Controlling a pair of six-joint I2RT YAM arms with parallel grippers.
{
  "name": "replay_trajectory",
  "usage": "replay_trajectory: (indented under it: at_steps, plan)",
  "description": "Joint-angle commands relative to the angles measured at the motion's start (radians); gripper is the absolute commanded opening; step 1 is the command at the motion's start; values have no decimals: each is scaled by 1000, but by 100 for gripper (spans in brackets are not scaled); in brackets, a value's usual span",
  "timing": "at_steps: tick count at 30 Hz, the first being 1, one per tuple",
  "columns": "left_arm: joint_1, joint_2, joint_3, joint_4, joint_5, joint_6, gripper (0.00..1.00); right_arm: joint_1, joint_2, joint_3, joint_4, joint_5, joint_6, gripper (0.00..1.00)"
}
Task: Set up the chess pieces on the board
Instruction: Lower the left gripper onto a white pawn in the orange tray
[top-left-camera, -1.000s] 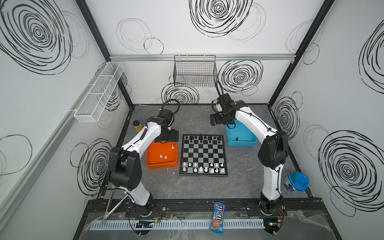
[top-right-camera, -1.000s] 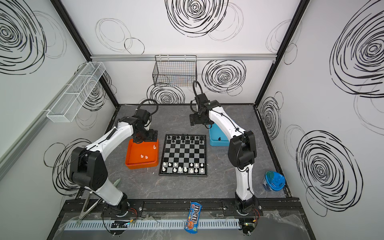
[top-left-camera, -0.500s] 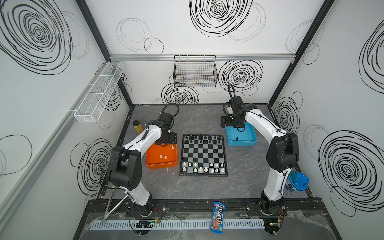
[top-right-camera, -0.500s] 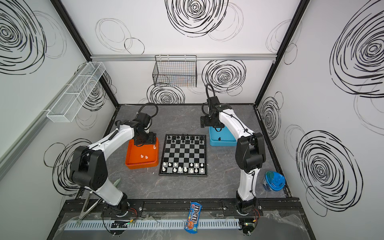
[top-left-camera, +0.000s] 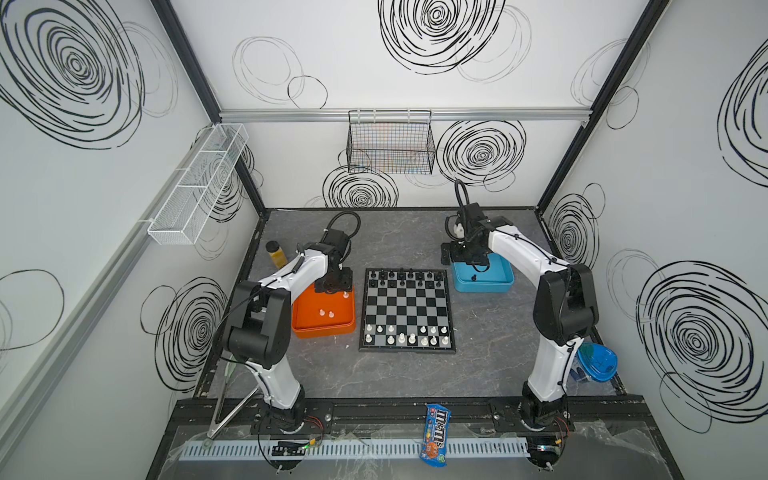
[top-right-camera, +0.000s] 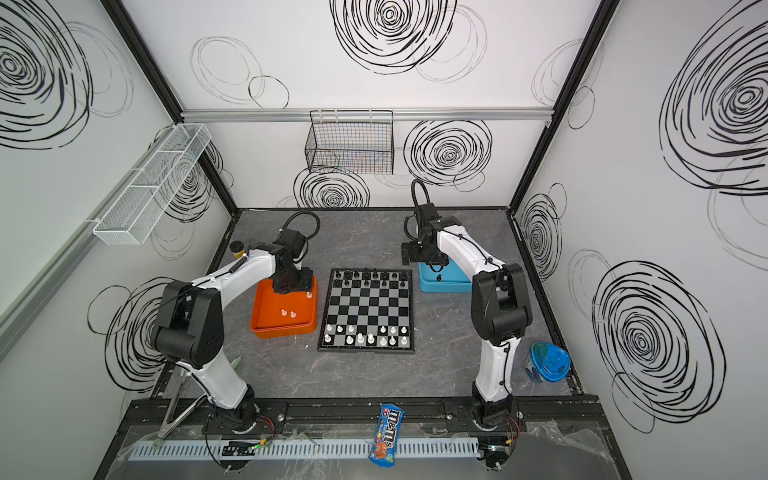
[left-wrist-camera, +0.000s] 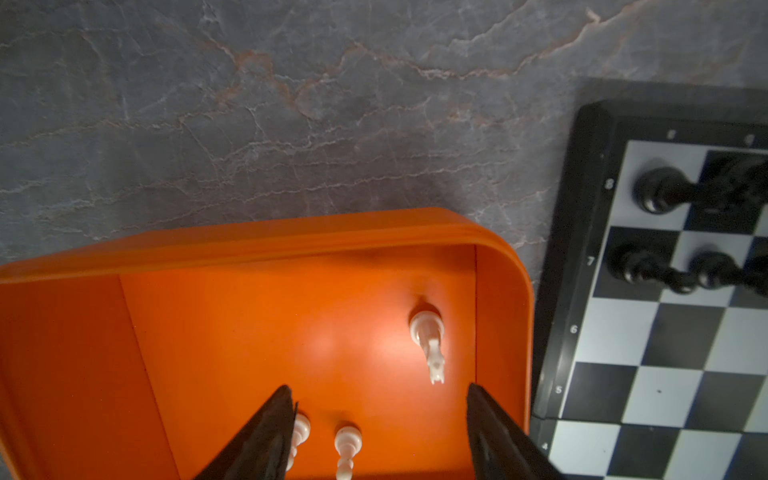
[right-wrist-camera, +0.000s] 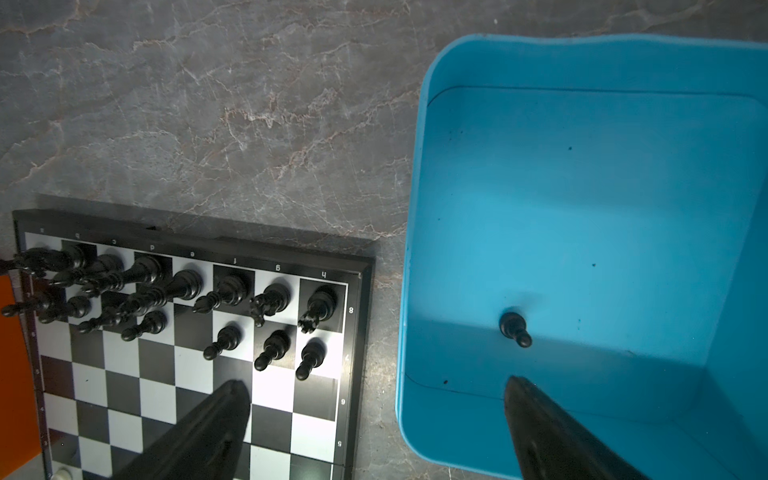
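The table (left-wrist-camera: 291, 104) looks like matt grey stone with pale, rust-tinged veins. The orange tray (left-wrist-camera: 249, 241) and blue tray (right-wrist-camera: 582, 62) are smooth plastic with a soft sheen. The board (right-wrist-camera: 311, 432) has smooth, faintly reflective checks in a satin black frame. The white pieces (left-wrist-camera: 428, 336) are glossy plastic, and the black pieces (right-wrist-camera: 272, 349) shine too. The basket (top-left-camera: 390, 145) is thin dark wire, the shelf (top-left-camera: 199, 183) white metal mesh, and the candy bag (top-left-camera: 435, 432) shiny film.
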Motion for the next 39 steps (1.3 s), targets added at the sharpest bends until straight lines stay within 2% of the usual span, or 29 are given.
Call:
replay_trajectory:
  at_steps: [1, 11, 17, 22, 39]
  plan:
    - [11, 31, 7, 22, -9, -10, 66, -10, -43, -22, 22, -4, 3, 100]
    - [5, 110, 62, 26, -10, -7, 60, -34, -7, 0, 21, -22, -14, 100]
    - [-3, 137, 74, 27, -6, -11, 53, -41, 13, 16, 17, -25, -21, 100]
    - [-10, 142, 76, 22, -3, -12, 45, -43, 18, 17, 16, -27, -21, 100]
    - [-54, 125, 53, 8, 13, -27, 33, -43, 6, 0, 19, -31, -20, 100]
